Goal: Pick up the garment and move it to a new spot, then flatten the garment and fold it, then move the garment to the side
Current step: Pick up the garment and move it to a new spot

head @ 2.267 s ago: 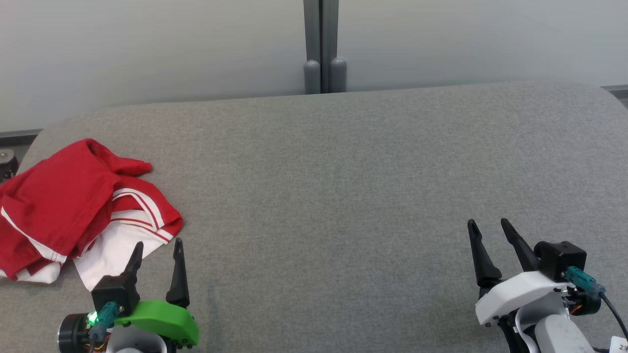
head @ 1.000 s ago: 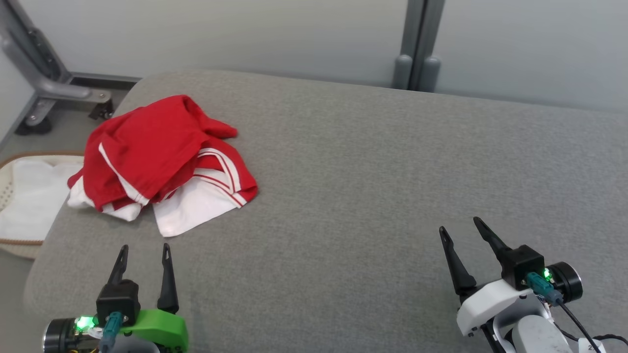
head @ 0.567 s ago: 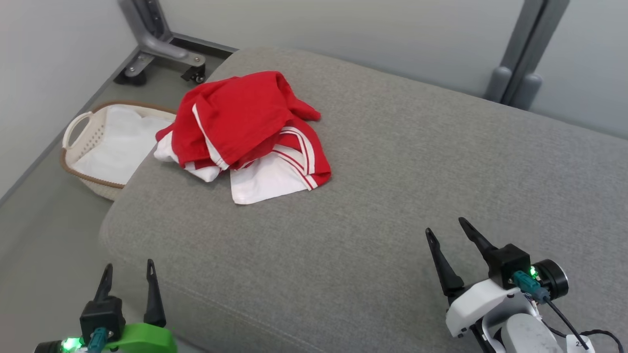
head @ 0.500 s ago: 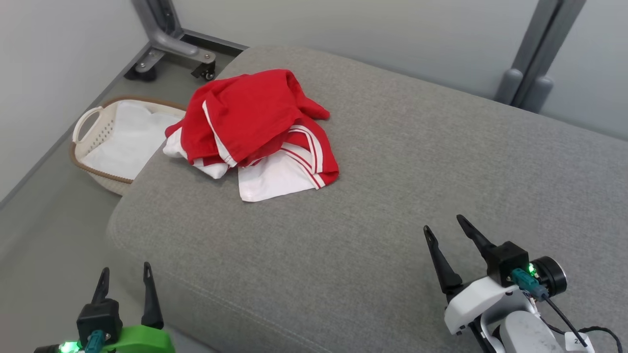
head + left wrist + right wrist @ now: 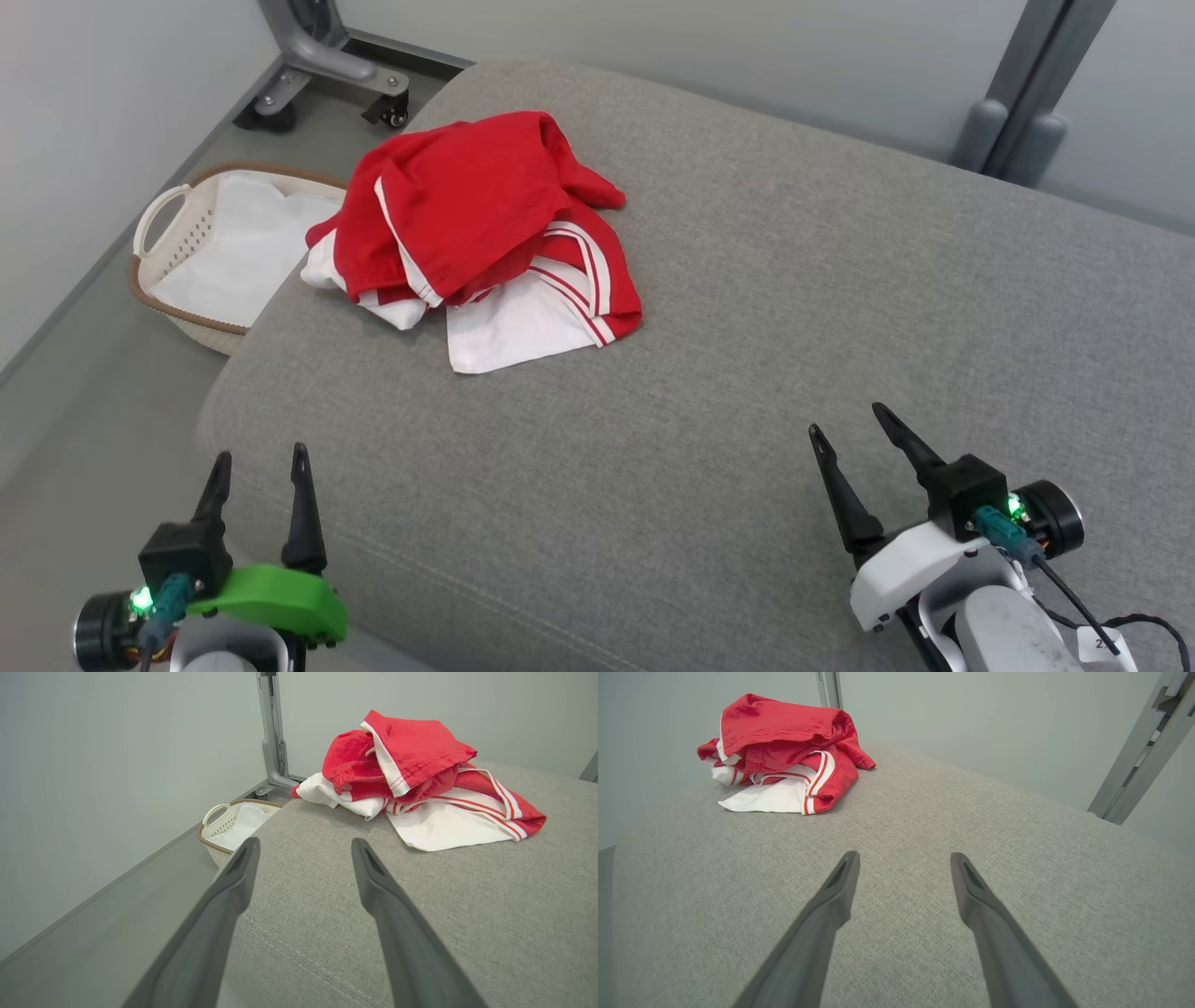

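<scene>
The garment (image 5: 467, 215), red with white panels and stripes, lies bunched in a heap in the upper left of the head view, on the grey cushion (image 5: 766, 308) near its far left corner. It is so crumpled that its shape is hard to make out, and the folds hide much of the white part.

The left gripper (image 5: 260, 451) is at the lower left of the frame, fingers spread apart and empty, pointing up the picture. It hovers at the cushion's near left edge, well short of the garment. The right gripper (image 5: 847, 419) is at the lower right, also spread and empty, its fingers leaning toward the upper left over bare cushion, well apart from the garment. Both arms are cut off by the bottom edge.

A pale basket (image 5: 154, 219) with white cloth in it stands on the floor at the left. The cushion's edge hides its right side. Above it, a grey wheeled frame leg (image 5: 317, 70) is cut off by the top edge.

Compared with 2.3 seconds ago the whole picture has shifted, so the camera has turned: the garment was then at the left edge and the basket was out of frame. The heap looks unchanged. The left gripper sits a little higher in the frame than half a second ago.
</scene>
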